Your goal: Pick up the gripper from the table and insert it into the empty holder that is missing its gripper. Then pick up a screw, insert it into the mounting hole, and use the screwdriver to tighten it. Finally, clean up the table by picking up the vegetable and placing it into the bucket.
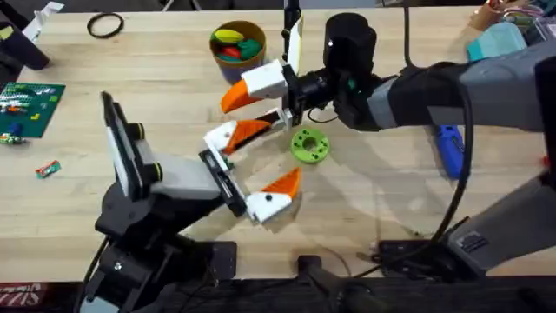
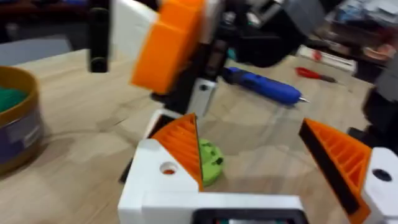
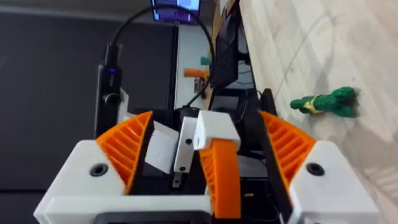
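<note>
The right gripper (image 3: 205,163), white with orange ribbed pads, is standing open around a white angular plastic mount with an orange wedge tip (image 3: 219,158). A green toy vegetable (image 3: 326,102) is lying on the light wooden tabletop (image 3: 323,43).

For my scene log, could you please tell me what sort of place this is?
Probably a robotics lab workbench: a light wooden butcher-block table, a blue pen-shaped electric screwdriver, a green circuit board and cables along the table's near edge.
</note>
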Controlling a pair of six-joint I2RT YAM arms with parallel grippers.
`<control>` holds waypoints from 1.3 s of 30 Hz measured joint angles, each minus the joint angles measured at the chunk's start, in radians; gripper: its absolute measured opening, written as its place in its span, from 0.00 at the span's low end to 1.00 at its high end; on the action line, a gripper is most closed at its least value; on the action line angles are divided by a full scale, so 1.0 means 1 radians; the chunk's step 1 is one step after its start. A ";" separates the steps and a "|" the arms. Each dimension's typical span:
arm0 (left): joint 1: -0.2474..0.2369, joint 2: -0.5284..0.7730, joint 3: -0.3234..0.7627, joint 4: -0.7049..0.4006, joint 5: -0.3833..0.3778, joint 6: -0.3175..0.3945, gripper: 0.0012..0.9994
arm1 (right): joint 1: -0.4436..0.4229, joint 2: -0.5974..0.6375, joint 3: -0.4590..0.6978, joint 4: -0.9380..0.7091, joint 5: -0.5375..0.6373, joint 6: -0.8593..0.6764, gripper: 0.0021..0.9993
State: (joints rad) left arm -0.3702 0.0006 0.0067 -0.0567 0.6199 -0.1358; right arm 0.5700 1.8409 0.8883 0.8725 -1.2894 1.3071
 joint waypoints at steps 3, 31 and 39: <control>-0.011 0.000 0.000 -0.001 0.045 0.001 0.99 | -0.013 0.000 0.000 -0.011 0.006 -0.012 0.99; -0.011 0.000 0.000 -0.003 0.093 0.004 0.99 | -0.124 0.000 0.000 -0.076 -0.171 -0.051 0.99; -0.011 0.000 0.000 -0.004 0.094 0.004 0.99 | -0.140 -0.016 0.000 -0.088 -0.137 -0.050 0.99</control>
State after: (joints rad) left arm -0.3817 0.0006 0.0067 -0.0605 0.7143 -0.1314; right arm 0.4305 1.8253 0.8883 0.7849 -1.4259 1.2572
